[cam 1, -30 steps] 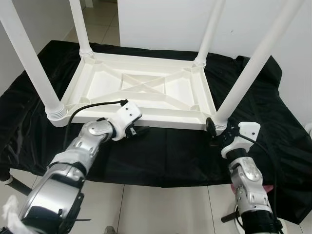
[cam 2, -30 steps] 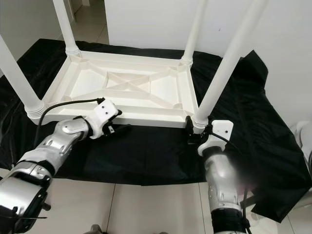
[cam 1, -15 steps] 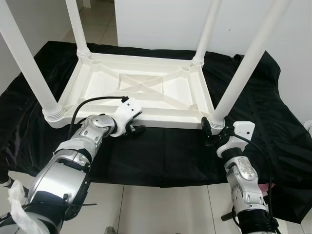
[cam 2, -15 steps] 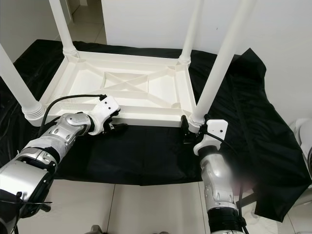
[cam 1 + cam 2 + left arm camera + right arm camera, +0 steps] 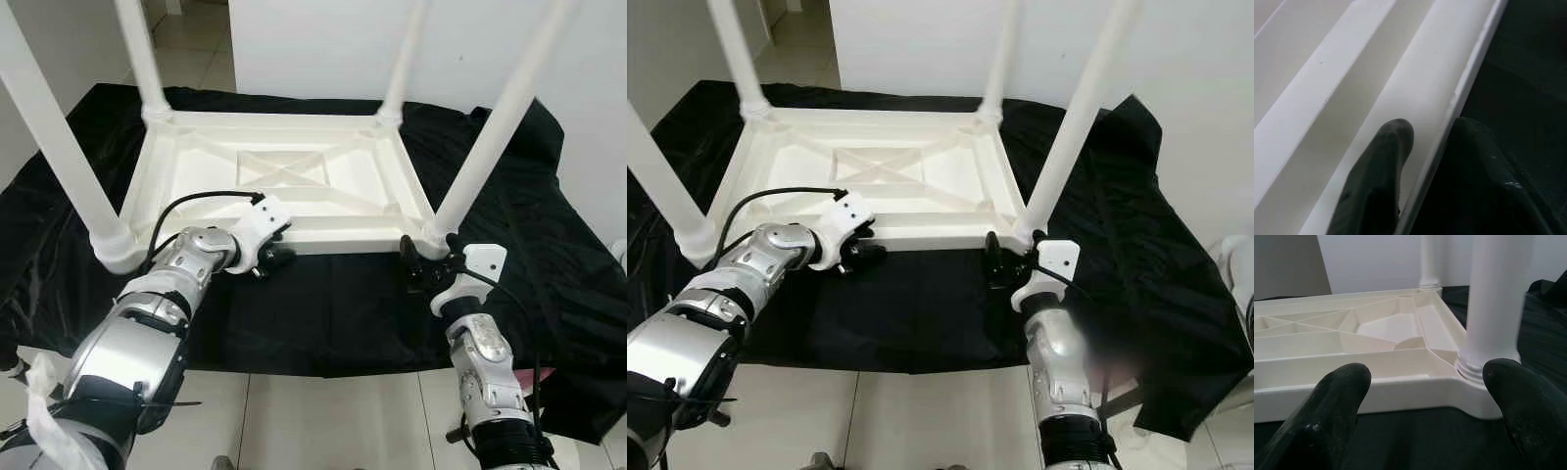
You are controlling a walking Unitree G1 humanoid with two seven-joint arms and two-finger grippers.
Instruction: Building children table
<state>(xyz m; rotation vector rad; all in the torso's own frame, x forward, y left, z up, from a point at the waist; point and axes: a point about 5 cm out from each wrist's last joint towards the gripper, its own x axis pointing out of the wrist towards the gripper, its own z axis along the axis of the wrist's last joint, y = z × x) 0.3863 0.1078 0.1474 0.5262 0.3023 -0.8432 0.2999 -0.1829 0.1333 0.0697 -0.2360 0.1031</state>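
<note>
While the left gripper [image 5: 277,257] pinches the near rim of the upturned children's table [image 5: 294,166], one of its fingers [image 5: 1382,171] lies on the inside of the rim wall and the other outside against the black cloth [image 5: 323,313], so it reads as closed on the rim. At about 4 o'clock from the table's middle, the right gripper [image 5: 428,269] sits at the near right corner with its fingers [image 5: 1337,406] spread wide, the near right leg [image 5: 495,127] and its collar between them but not touched. Judgement: moulded plastic, light and stiff, smooth enough to slip; the ribbed rim and corner collars give the best purchase, since the long legs would lever. The table lies top-down on the cloth over a raised work table, all four legs standing up, the far pair at 11 and 1 o'clock. No containers seen; the tray-like underside holds nothing but its cross ribs.
</note>
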